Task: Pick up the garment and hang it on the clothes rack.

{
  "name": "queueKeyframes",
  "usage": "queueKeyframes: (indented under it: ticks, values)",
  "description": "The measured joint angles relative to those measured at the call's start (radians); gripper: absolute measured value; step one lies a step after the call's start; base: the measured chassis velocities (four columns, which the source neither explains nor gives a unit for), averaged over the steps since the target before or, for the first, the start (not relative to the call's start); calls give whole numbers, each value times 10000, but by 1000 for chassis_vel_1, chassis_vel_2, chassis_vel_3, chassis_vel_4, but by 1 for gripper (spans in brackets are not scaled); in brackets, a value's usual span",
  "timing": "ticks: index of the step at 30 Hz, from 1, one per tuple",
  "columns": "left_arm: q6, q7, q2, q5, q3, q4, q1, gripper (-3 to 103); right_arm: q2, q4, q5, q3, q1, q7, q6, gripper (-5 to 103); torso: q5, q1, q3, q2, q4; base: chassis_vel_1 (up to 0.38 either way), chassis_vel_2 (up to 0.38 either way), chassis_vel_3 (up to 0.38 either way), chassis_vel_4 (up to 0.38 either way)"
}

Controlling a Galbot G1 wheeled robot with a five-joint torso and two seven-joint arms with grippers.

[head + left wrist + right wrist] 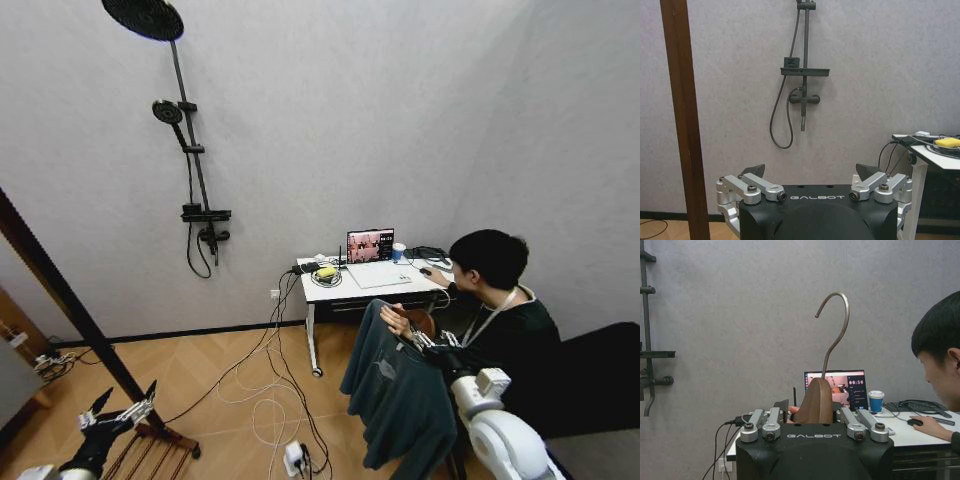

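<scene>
The right gripper [812, 415] is closing on the wooden hanger [815, 402] of the dark teal-blue thin-fabric garment [398, 395], which hangs below it, near the white desk [345, 290]. The left gripper [810, 175] gapes empty, low beside the dark reddish-brown wooden clothes rack [60, 290].

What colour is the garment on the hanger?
Dark teal-blue; the garment shows best in the head view.
</scene>
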Motion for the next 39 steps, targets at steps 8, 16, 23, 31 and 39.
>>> queueKeyframes:
  ticks: [8,16,23,31,39]
  values:
    - [0,0,0,0,0,0,0,100,-30,-4,126,-70,41,-69,50,15,0,-1,0,0,0,0,0,0,0]
    - [0,0,0,0,0,0,0,100,-37,212,155,-56,-33,-49,26,10,0,0,0,0,0,0,0,0,0]
    - [0,1,0,0,0,0,0,100,2,712,211,0,-267,-51,17,10,0,0,0,0,0,0,0,0,0]
    - [0,0,0,0,0,0,0,100,171,1724,236,-237,-570,-87,-78,10,-1,-1,-1,2,-1,0,0,0,0]
    - [0,1,0,0,0,0,0,100,205,1989,279,-1015,234,70,-477,10,-2,-1,-1,2,-1,0,0,0,0]
